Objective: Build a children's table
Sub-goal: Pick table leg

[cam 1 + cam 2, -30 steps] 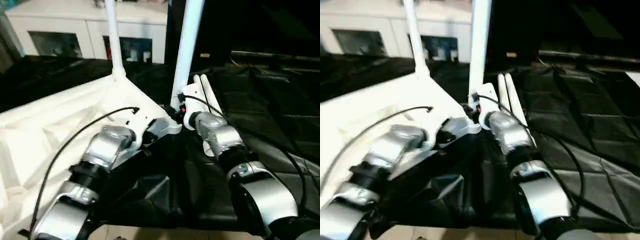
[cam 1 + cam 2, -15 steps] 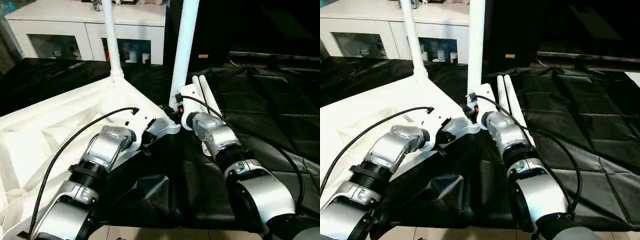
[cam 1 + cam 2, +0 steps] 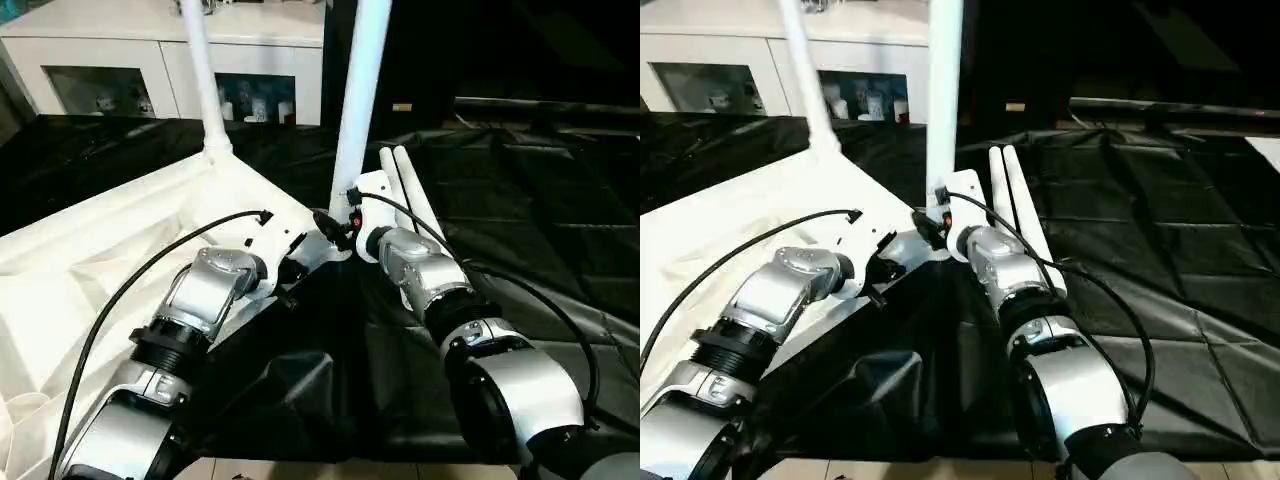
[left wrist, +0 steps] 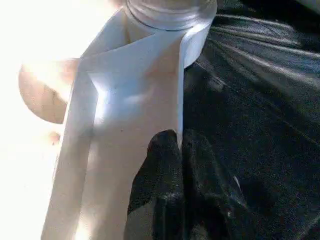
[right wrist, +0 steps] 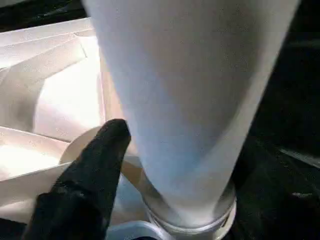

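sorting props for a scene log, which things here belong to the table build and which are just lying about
Part of the job:
- upturned white plastic tabletop with ribbed underside
- two round white legs standing in its corner sockets: near one, far one
- two loose round white legs lying on the cloth

Just lying about:
- white glass-door cabinet
- black quilted cloth

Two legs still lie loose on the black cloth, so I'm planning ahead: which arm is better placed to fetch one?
Probably the right. The right gripper sits by the near upright leg, beside the loose legs, while the left gripper pinches the tabletop's rim, steadying it.
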Robot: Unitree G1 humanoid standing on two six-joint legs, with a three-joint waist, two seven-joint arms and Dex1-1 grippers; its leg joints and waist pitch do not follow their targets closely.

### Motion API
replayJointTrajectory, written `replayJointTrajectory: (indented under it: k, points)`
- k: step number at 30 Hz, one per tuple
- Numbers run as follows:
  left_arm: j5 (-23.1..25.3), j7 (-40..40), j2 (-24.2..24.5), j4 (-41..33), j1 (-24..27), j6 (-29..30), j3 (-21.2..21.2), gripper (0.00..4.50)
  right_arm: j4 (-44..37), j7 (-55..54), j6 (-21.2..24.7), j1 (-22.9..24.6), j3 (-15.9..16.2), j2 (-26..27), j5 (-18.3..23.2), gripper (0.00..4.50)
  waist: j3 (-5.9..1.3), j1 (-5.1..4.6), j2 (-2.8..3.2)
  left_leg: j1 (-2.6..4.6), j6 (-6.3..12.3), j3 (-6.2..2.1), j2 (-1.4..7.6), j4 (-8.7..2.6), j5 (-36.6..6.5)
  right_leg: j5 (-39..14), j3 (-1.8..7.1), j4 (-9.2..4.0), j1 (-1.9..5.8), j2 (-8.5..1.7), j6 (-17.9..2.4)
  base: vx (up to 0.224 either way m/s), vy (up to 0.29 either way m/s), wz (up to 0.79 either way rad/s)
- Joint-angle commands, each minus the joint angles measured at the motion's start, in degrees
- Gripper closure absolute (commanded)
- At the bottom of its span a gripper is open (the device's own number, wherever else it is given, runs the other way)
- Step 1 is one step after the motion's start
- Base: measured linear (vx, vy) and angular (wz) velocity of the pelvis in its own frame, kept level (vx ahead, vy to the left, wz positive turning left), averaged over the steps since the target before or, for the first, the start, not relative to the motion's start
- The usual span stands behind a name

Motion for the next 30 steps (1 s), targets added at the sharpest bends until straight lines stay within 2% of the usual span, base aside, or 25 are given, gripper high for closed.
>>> replayJointTrajectory:
  k: [1,2,3,6,9,12,14,15,16,19,25,30]
  points:
    - [-1.00,-0.03,-1.10,-3.45,-2.24,-1.64,0.28,4.50,5.05,3.54,2.66,1.85,1.60,3.86,0.23,0.84,-3.10,0.22,0.68,0.07,0.19,-0.88,2.18,-3.57,-14.12,-8.68,2.90,-4.42,2.07,-4.15,-11.10,0.000,0.000,0.00]
    - [-1.03,-0.16,-1.01,-3.59,-2.23,-1.59,0.25,4.50,5.11,3.59,2.30,1.64,1.60,3.74,0.09,0.59,-3.17,0.20,0.65,-0.03,0.48,-0.82,2.16,-3.45,-12.73,-6.33,2.83,-4.20,2.22,-4.12,-11.81,0.000,0.000,0.00]
    - [-1.07,-0.29,-0.92,-3.76,-2.20,-1.53,0.23,4.50,5.20,3.46,2.07,1.45,1.55,3.63,0.07,0.50,-3.14,0.16,0.64,-0.08,0.57,-0.79,2.13,-3.43,-12.65,-6.10,2.82,-4.18,2.25,-4.11,-11.95,0.000,0.000,0.00]
    - [-1.12,-0.90,-0.42,-4.04,-2.11,-1.63,0.07,4.50,5.38,3.54,1.00,0.86,1.30,3.25,-0.03,0.26,-3.00,0.13,0.67,-0.02,0.47,-0.76,2.17,-3.50,-13.85,-8.12,2.81,-4.41,2.18,-4.22,-12.00,0.000,0.000,0.00]
    - [-1.16,-1.74,0.19,-4.36,-1.97,-2.24,-0.19,4.50,5.27,4.44,0.43,0.44,0.82,2.79,0.13,0.26,-3.02,0.09,0.68,0.02,0.21,-0.84,2.21,-3.54,-14.42,-9.44,2.86,-4.48,2.21,-4.22,-11.61,0.000,0.000,0.00]
    - [-1.56,-4.35,1.46,-5.27,-1.17,-4.65,-0.82,4.50,4.57,7.02,-0.33,0.31,0.68,1.53,0.32,0.26,-3.35,0.00,0.57,-0.21,0.72,-0.78,2.17,-3.23,-11.80,-5.03,2.85,-3.96,2.48,-4.15,-12.26,0.000,0.000,0.00]
    - [-1.70,-5.36,2.14,-5.82,-0.78,-4.76,-1.09,4.50,4.13,8.44,-0.48,0.34,0.52,0.86,0.60,0.26,-3.79,0.13,0.64,-0.32,1.70,-0.72,2.14,-2.80,-8.50,0.44,2.78,-3.30,2.69,-4.07,-13.24,0.000,0.000,0.00]
    - [-1.70,-5.47,2.20,-5.85,-0.75,-4.86,-1.11,4.50,4.11,8.57,-0.52,0.35,0.55,0.80,0.59,0.26,-3.93,0.16,0.64,-0.58,3.10,-0.59,1.97,-2.32,-5.04,6.29,2.68,-2.72,2.62,-3.86,-14.55,0.000,0.000,0.00]
    - [-1.81,-6.69,3.16,-6.31,-0.35,-5.64,-1.27,4.50,3.69,10.70,-0.99,0.50,1.01,-0.25,0.32,0.26,-3.90,0.19,0.71,-0.59,3.51,-0.57,1.93,-2.26,-4.67,7.14,2.62,-2.67,2.57,-3.82,-14.84,0.000,0.000,0.00]
    - [-2.02,-8.26,4.37,-6.84,0.15,-6.27,-1.38,4.50,2.83,13.76,-1.07,0.90,1.56,-1.58,0.08,0.26,-3.89,0.27,0.77,-0.58,4.58,-0.54,2.08,-2.11,-5.15,7.20,2.48,-2.60,2.68,-3.89,-15.62,0.000,0.000,0.00]
    - [-2.94,-12.98,7.10,-8.60,1.57,-8.66,-1.86,4.50,-1.30,26.36,-1.67,3.63,4.70,-5.57,-0.83,0.26,-3.96,0.62,0.70,-0.59,4.92,-0.45,2.38,-1.74,-4.90,7.62,2.35,-2.21,2.67,-3.88,-16.32,0.000,0.000,0.00]
    - [-3.62,-15.89,8.56,-9.70,2.52,-10.25,-2.10,4.50,-4.53,30.44,-2.83,5.64,6.47,-8.64,-1.81,0.26,-3.98,1.07,0.62,-0.62,5.26,-0.46,2.41,-1.56,-4.68,6.91,2.35,-2.15,2.63,-4.03,-16.40,0.000,0.000,0.00]
